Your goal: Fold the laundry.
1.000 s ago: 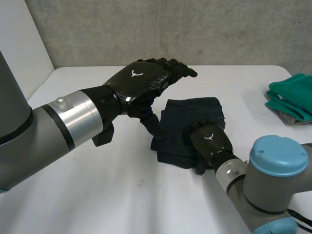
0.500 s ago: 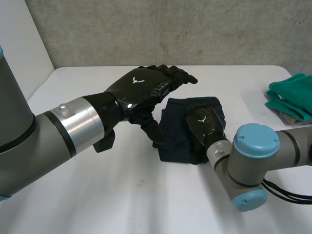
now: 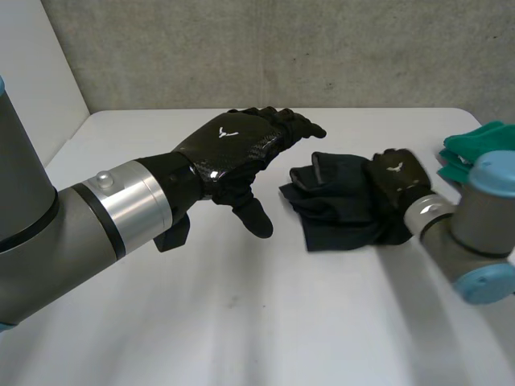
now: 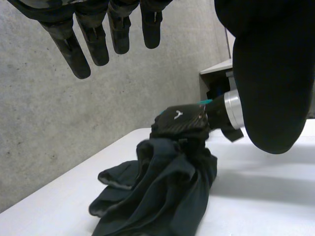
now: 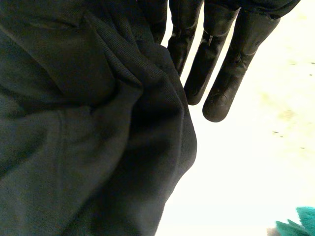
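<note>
A dark cloth (image 3: 338,205) lies bunched on the white table (image 3: 241,322), right of the middle. My right hand (image 3: 397,178) sits on the cloth's right side, its fingers closed into the gathered folds. The left wrist view has this hand (image 4: 179,120) on top of the heap of cloth (image 4: 162,191). In the right wrist view the cloth (image 5: 88,123) is pressed against the palm beside the fingers (image 5: 221,73). My left hand (image 3: 233,149) hovers open above the table, left of the cloth and apart from it, its fingers (image 4: 93,44) straight.
A pile of green cloths (image 3: 479,153) lies at the table's right edge, close behind my right arm; a bit of it (image 5: 300,223) is in the right wrist view. A white panel (image 3: 40,80) stands at the left, a concrete wall behind.
My right hand has closed on the dark cloth and pulled it right, out from under the left hand, bunching it. The right arm swung right. The left hand stayed in place.
</note>
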Controlling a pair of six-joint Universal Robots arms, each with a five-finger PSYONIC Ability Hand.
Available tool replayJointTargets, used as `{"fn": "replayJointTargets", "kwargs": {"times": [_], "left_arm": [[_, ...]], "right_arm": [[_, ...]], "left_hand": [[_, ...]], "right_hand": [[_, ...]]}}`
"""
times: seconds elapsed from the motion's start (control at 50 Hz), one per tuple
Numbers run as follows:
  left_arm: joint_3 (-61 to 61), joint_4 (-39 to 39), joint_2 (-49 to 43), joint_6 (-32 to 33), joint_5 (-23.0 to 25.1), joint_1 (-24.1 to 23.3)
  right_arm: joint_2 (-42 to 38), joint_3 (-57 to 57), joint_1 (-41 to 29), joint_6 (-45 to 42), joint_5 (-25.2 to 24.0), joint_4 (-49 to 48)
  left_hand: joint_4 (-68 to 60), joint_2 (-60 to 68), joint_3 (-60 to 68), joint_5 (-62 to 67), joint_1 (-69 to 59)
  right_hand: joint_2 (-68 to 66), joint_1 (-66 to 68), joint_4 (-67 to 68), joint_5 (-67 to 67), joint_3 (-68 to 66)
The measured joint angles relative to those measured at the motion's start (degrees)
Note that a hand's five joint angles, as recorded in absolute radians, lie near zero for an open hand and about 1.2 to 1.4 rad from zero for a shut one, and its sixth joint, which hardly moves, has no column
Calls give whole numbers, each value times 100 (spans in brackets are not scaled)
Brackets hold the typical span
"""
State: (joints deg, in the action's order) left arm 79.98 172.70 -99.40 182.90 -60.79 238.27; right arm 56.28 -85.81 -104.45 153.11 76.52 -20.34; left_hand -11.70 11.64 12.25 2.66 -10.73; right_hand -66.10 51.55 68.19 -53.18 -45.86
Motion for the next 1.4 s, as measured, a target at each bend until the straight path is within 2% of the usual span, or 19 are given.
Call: {"fn": "replayJointTargets", "kwargs": {"times": [0.12, 0.18, 0.26, 0.34, 0.38, 0.42, 0.46, 0.5, 0.64, 0.84, 0.94, 1.02, 1.04, 1.08, 1.14, 1.22, 1.32, 1.34, 1.4], "left_arm": [[2, 0, -1, -3, 4, -5], [3, 0, -1, -6, 6, -7], [2, 0, -1, -8, 6, -8], [1, 0, -5, -9, 2, -8], [1, 0, -5, -9, 2, -8], [3, 0, -10, -9, 0, -6], [3, 0, -10, -9, 0, -6], [3, 1, -17, -10, -2, -2], [5, 7, -31, -16, -2, 0], [25, 11, -75, -18, -3, -43], [66, 22, -95, -18, -2, -66], [78, 30, -99, -18, 0, -72], [78, 33, -100, -18, 1, -74], [78, 34, -100, -18, 2, -75], [74, 39, -100, -18, 5, -77], [73, 40, -100, -18, 6, -77], [76, 38, -102, -18, 6, -73], [77, 37, -101, -18, 6, -71], [76, 36, -100, -17, 6, -66]], "right_arm": [[95, 168, 485, -140, -613, -27], [61, 613, 767, -222, -1101, -54], [-16, 1280, 1011, -231, -1369, -65], [-184, 2187, 1251, -158, -1443, -69], [-184, 2187, 1251, -158, -1443, -69], [-406, 3145, 1466, 144, -1391, -57], [-406, 3145, 1466, 144, -1391, -57], [-696, 4071, 1675, 602, -1297, -3], [-1295, 4945, 2097, 918, -1082, 195], [-1932, 4892, 2737, 492, -1037, 303], [-2012, 4219, 3242, -196, -1264, 261], [-1920, 3807, 3454, -520, -1560, 228], [-1836, 3554, 3576, -708, -1833, 208], [-1818, 3504, 3598, -742, -1894, 205], [-1681, 3103, 3773, -986, -2566, 180], [-1576, 2854, 3892, -1195, -3136, 159], [-1427, 2718, 4045, -1400, -3464, 192], [-1358, 2699, 4106, -1432, -3479, 232], [-1209, 2693, 4219, -1436, -3379, 363]], "left_hand": [[0, 0, 0, 0, 0], [0, 0, 0, 0, 0], [0, 0, 0, 0, 0], [0, 0, 0, 0, 0], [0, 0, 0, 0, 0], [0, 0, 0, 0, 0], [0, 0, 0, 0, 0], [0, 0, 0, 0, 0], [0, 0, 0, 0, 0], [0, 0, 0, 0, 0], [0, 0, 0, 0, 0], [0, 0, 0, 0, 0], [0, 0, 0, 0, 0], [0, 0, 0, 0, 0], [0, 0, 0, 0, 0], [0, 0, 0, 0, 0], [0, 0, 0, 0, 0], [0, 0, 0, 0, 0], [0, 0, 0, 0, 0]], "right_hand": [[0, 159, 0, -1, 0], [0, 159, 0, -1, 0], [0, 159, 0, -1, 0], [0, 159, 0, -1, 0], [0, 159, 0, -1, 0], [0, 159, 0, -1, 0], [0, 159, 0, -1, 0], [0, 370, 2, -39, 0], [-49, 370, 33, -191, 0], [-49, 370, 33, -190, 0], [-49, 370, 33, -205, 0], [-49, 370, 33, -267, 0], [-91, 370, 33, -303, 0], [-92, 370, 33, -305, 0], [-105, 370, 33, -364, 0], [-140, 370, 33, -386, 0], [-51, 266, -65, -297, -11], [2259, -1613, -2206, 1740, 1068], [4793, -3608, -4822, 4292, 2927]]}}
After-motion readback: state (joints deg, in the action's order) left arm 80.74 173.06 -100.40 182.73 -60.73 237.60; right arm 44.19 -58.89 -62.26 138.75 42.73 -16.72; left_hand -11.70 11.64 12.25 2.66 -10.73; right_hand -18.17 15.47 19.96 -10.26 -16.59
